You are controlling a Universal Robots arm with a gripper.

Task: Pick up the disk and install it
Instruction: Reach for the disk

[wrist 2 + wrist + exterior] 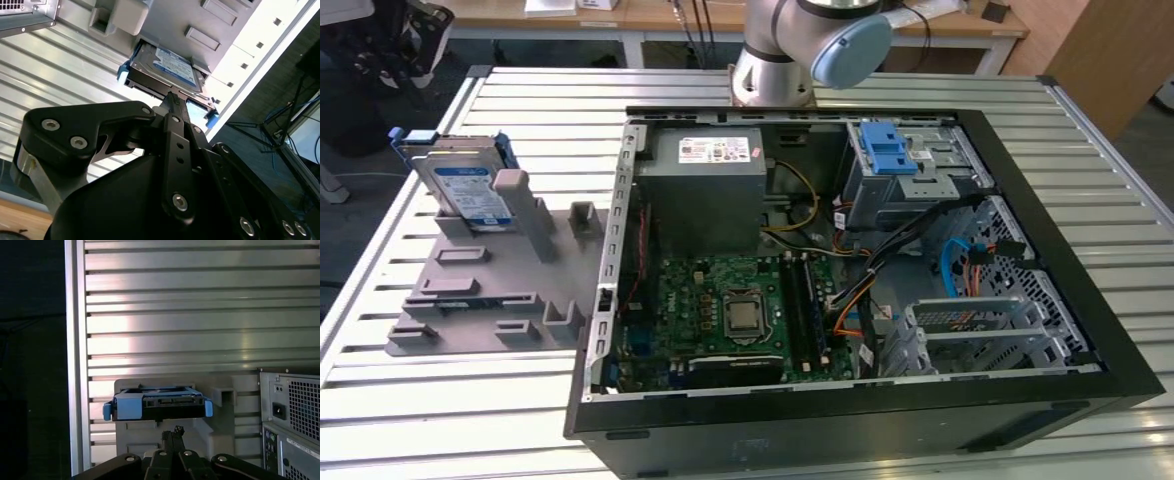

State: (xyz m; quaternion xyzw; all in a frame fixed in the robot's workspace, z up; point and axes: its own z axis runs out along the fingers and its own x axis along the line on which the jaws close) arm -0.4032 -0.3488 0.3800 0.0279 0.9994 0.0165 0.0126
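The disk [464, 186] stands on edge in a slot at the far end of a grey fixture [494, 290], on the exterior view's left. It is a silver drive with a white-and-blue label in a blue carrier. Both wrist views look at the disk [170, 65] [157, 402] from a distance. My gripper [172, 98] [173, 432] has its black fingertips pressed together with nothing between them. It hangs short of the disk and does not touch it.
An open computer case [1067, 220] lies on the slatted metal table [987, 95], beside the fixture. Inside are a grey power supply box [707, 190], a green board [720, 310] and a metal cage with a blue latch [891, 160]. The arm's base [774, 70] stands behind the case.
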